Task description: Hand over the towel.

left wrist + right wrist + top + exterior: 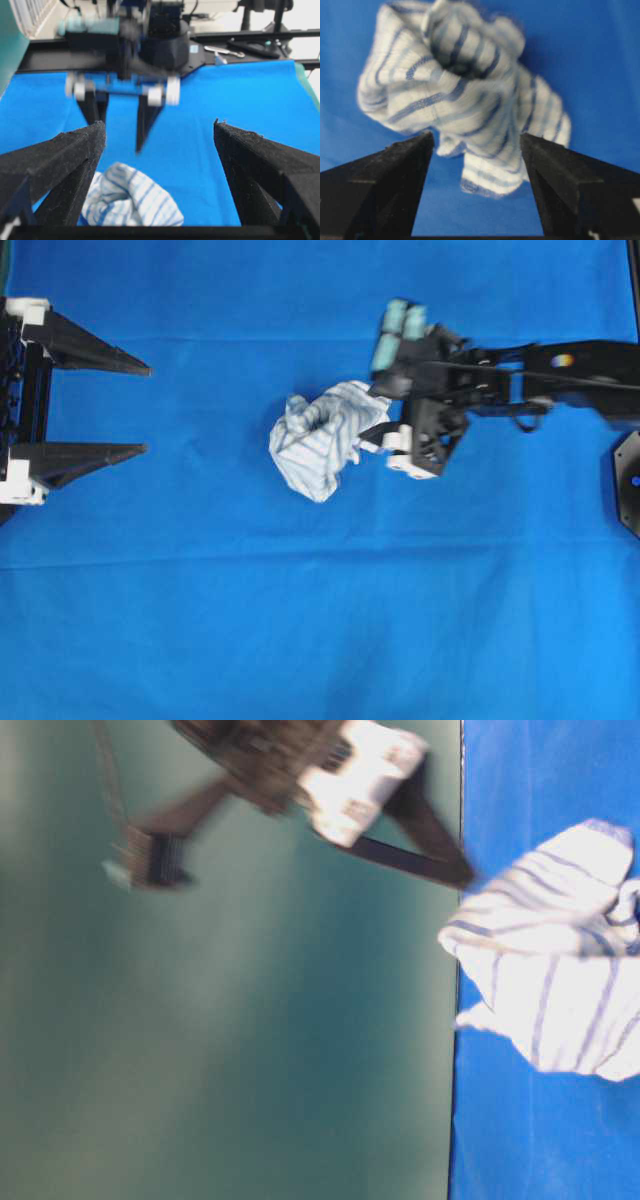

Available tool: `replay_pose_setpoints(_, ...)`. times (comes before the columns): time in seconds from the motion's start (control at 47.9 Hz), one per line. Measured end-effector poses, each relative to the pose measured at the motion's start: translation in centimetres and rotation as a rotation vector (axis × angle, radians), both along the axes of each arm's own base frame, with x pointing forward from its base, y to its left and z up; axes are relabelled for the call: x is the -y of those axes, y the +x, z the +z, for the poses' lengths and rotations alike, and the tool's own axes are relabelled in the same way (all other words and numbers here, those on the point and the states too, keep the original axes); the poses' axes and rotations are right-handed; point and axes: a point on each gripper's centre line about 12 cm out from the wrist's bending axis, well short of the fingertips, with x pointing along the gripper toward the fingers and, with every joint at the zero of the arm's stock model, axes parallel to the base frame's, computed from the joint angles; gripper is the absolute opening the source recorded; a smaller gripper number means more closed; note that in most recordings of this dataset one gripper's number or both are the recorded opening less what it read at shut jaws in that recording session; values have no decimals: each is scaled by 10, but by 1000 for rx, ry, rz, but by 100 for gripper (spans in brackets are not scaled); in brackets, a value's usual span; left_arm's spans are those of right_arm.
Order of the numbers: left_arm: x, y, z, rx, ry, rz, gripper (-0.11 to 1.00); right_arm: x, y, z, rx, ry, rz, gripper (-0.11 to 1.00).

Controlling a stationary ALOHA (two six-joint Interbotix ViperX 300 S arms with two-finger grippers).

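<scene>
Towel, small white soft cloth with thin blue-grey stripes, lies crumpled in a loose bunch on the plain blue tablecloth, near the middle of the overhead view, slightly toward 1 o'clock from centre. Right gripper: jaws spread wide, nothing between them; right wrist view shows both black fingers apart with the towel at 12 o'clock just past the tips, not pinched. Whether the tips brush the fabric, cannot tell; frame is blurred. Overhead, the right gripper sits at 3 o'clock of the towel, arm running off toward the right edge. Left gripper: jaws also fully apart, empty, at 9 o'clock of the towel and well apart from it, tips pointing toward it. Left wrist view has the towel low between the two black fingers, right gripper beyond it at 12 o'clock, blurred.
</scene>
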Motion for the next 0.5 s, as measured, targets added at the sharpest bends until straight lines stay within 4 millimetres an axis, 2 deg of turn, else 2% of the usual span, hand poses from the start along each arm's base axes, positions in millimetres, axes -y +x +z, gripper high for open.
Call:
replay_pose_setpoints(0.104,0,0,0,2,0,0,93,-5,-18,37,139,-32,13,71)
replay_pose_setpoints(0.251,0,0,0,2,0,0,93,-11,-48,73,348,-66,20,71)
replay_pose_setpoints(0.376,0,0,-1,-2,0,0,92,-17,-72,91,486,-86,30,71)
replay_pose_setpoints(0.501,0,-1,-2,-5,0,0,92,-22,-92,97,572,-98,40,71)
